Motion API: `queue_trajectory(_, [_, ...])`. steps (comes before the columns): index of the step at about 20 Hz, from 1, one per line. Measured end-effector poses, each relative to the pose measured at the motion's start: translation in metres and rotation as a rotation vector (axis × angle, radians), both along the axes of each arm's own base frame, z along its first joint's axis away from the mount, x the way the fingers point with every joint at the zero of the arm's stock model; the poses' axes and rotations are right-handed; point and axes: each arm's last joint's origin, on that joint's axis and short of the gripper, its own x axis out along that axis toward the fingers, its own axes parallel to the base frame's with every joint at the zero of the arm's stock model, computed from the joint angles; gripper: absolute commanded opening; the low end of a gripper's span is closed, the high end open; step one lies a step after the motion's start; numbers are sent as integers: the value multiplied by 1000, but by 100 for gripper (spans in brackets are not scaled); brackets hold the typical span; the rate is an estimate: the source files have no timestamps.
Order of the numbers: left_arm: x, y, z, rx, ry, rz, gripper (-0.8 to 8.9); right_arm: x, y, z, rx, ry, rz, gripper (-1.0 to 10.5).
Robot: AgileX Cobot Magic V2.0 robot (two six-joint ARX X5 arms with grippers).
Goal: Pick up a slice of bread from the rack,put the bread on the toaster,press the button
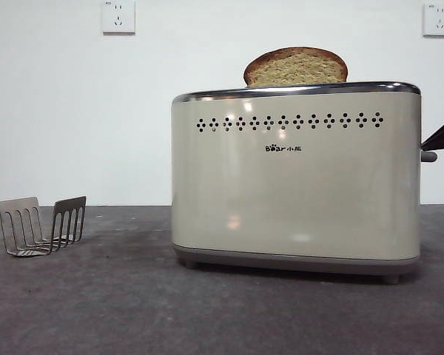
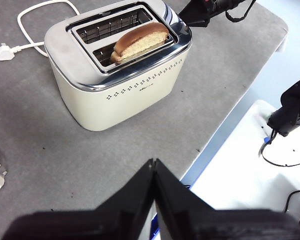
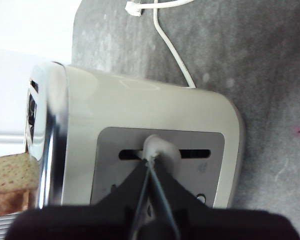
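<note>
The slice of bread (image 1: 296, 68) stands in a slot of the cream toaster (image 1: 296, 192), its domed top poking out above the chrome rim. In the left wrist view the bread (image 2: 140, 41) sits in the slot on the logo side of the toaster (image 2: 120, 85). My right gripper (image 3: 150, 161) is shut, with its tips against the grey button (image 3: 160, 149) on the toaster's narrow side. In the front view the right gripper (image 1: 429, 144) comes in at the right edge, just above the button (image 1: 428, 156). My left gripper (image 2: 153, 164) is shut and empty, held high over the table's front edge. The grey rack (image 1: 43, 225) stands empty at the left.
A white power cable (image 3: 171, 52) and plug (image 2: 2, 51) lie on the grey table behind the toaster. Two white wall sockets (image 1: 118, 16) are on the back wall. The table edge (image 2: 225, 117) drops off to a white floor area with black cables.
</note>
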Motion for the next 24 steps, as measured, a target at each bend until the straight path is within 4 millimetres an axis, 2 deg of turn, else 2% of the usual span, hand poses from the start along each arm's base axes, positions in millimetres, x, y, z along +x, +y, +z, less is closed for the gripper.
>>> queue_trajectory(11, [2, -2, -1, 5, 5, 0, -7, 10, -3, -31, 6, 102, 1, -7])
queue_trajectory(24, [6, -5, -2, 15, 17, 0, -6, 12, -4, -34, -38, 126, -14, -8])
